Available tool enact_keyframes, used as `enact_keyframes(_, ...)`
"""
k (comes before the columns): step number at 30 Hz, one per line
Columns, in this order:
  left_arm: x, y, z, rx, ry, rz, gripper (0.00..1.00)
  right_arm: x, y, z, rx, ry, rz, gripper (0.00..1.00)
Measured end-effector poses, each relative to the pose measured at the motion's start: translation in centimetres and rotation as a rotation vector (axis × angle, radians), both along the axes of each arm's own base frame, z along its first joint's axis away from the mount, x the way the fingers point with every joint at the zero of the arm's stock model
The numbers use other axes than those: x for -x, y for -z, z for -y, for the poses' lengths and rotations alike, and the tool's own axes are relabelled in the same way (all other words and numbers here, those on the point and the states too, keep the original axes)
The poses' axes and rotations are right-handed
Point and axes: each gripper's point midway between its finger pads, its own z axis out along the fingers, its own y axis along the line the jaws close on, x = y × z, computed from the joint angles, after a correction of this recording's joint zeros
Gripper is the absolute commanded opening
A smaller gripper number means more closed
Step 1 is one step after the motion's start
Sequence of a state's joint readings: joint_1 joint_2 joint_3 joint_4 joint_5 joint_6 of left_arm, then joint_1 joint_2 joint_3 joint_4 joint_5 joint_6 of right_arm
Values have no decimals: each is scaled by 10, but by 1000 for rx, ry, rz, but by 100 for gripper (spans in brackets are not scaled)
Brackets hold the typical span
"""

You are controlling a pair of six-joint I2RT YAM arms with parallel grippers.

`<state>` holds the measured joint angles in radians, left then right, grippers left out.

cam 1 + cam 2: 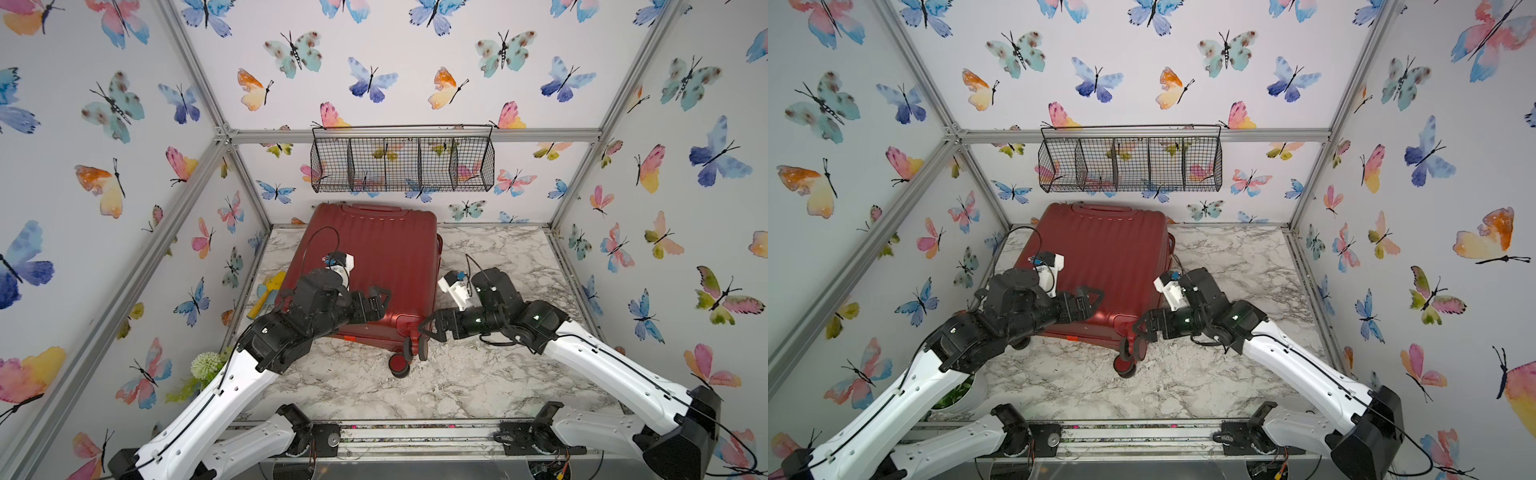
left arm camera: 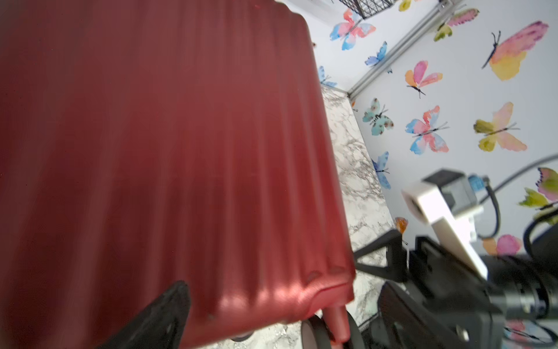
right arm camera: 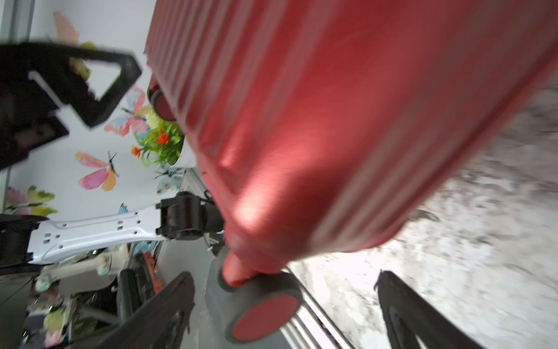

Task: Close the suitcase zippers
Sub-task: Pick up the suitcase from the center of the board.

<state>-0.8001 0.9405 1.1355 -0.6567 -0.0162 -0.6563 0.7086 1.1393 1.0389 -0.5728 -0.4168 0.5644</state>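
Your suitcase [image 1: 374, 253] lies flat on the marble bench [image 1: 498, 374], in its far left part. Its ribbed shell faces up and the two halves lie together. Its long axis runs from the far edge toward the near edge and leans a little to the left as it comes near. The handle end points at the far wall, and the wheels [image 1: 409, 353] point at the near edge. The zippers along the seam are too thin to make out.

Your left gripper [image 1: 384, 301] hangs over the near part of the shell with its fingers spread. You cannot tell whether it touches. Your right gripper [image 1: 426, 328] sits just beside the near right wheel with its fingers [image 3: 169, 311] wide apart, pinching nothing.

A black wire basket [image 1: 402, 164] hangs on the far wall above the case. A yellow and blue item [image 1: 268, 293] lies between the case and the left edge, and a potted plant [image 1: 205, 365] stands at the near left corner.
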Motion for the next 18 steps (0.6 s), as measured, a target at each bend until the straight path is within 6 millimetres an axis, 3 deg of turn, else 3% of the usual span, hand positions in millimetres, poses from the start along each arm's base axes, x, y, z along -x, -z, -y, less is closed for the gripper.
enact_keyframes(5,61,36,60,-62,153,-86,98,-51,11,79,157,276,95,95)
enact_keyframes(7,83,60,81,-122,194,-134,98,-57,24,90,219,311,102,93)
enact_keyframes(9,94,85,92,-193,196,-176,98,-63,38,93,263,318,94,93)
enact_keyframes(13,84,116,92,-316,103,-201,99,-71,57,91,295,318,82,91)
enact_keyframes(16,70,113,89,-329,29,-152,93,-70,68,90,294,307,79,90)
enact_keyframes(18,61,108,88,-323,-17,-114,83,-68,75,88,286,294,76,89)
